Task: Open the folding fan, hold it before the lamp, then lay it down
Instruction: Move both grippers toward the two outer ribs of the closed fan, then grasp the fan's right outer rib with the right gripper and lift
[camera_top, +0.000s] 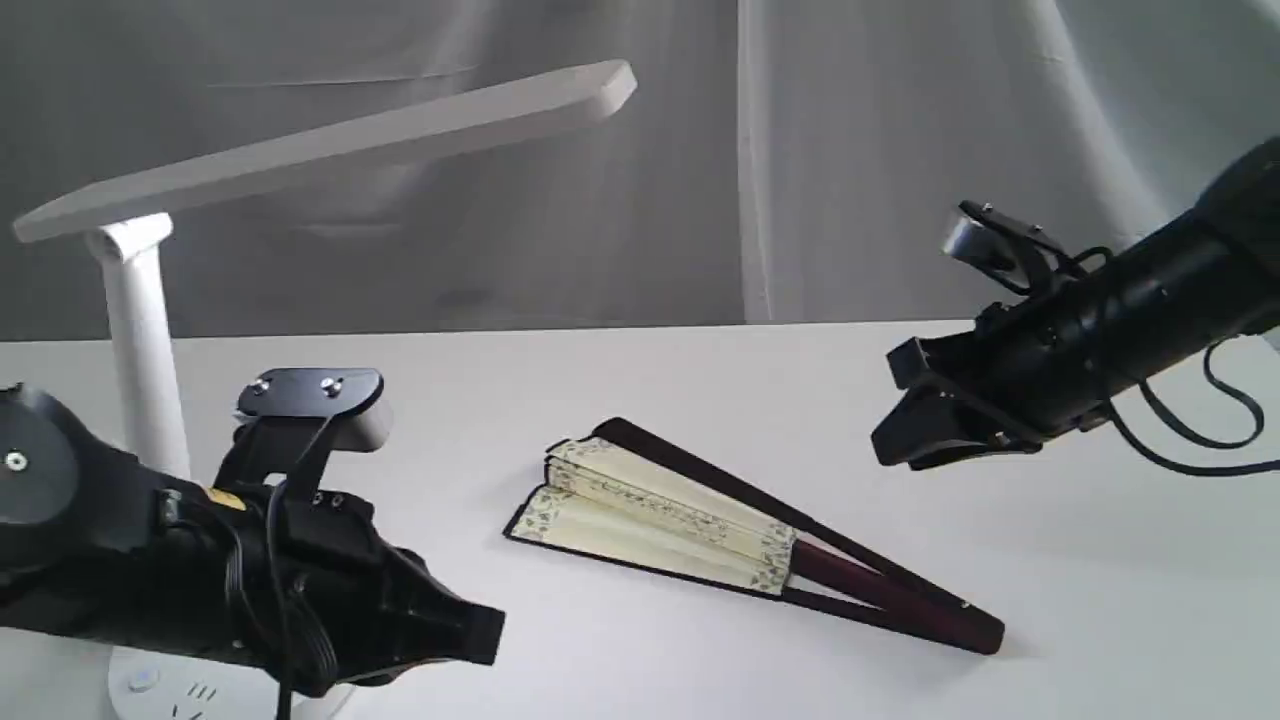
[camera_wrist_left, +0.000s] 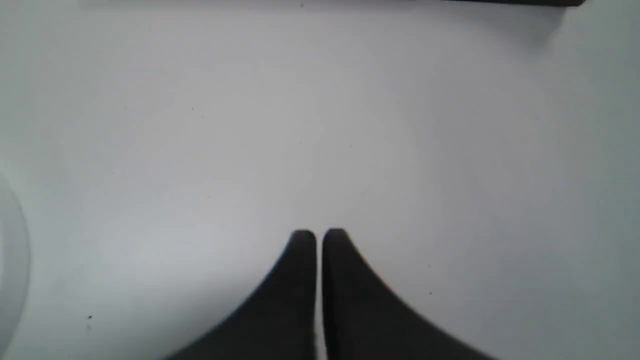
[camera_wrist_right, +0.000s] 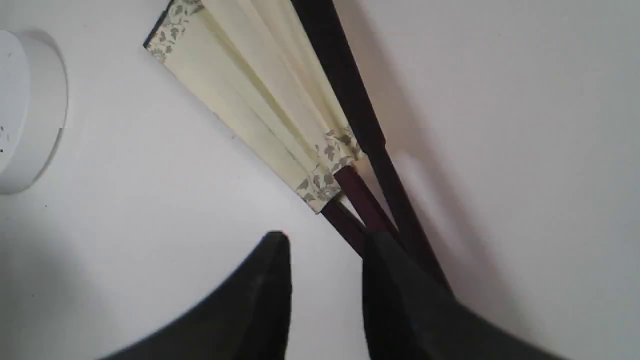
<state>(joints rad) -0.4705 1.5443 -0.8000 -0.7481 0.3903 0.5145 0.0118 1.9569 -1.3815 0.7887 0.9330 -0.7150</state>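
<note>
Right hand (camera_wrist_right: 325, 240) hangs released, empty, over the rib end of the pleated cream paper folding fan (camera_top: 650, 510) lying part-spread on the white desk (camera_top: 700, 380) beside the white bar-headed plastic desk lamp (camera_top: 140, 350); left hand (camera_wrist_left: 319, 234) clenched empty near that lamp; opening looks barely begun, rest undone.

The folding fan (camera_top: 650, 510) is matt paper on glossy maroon wood; the lamp (camera_top: 330, 150) smooth white plastic.
</note>
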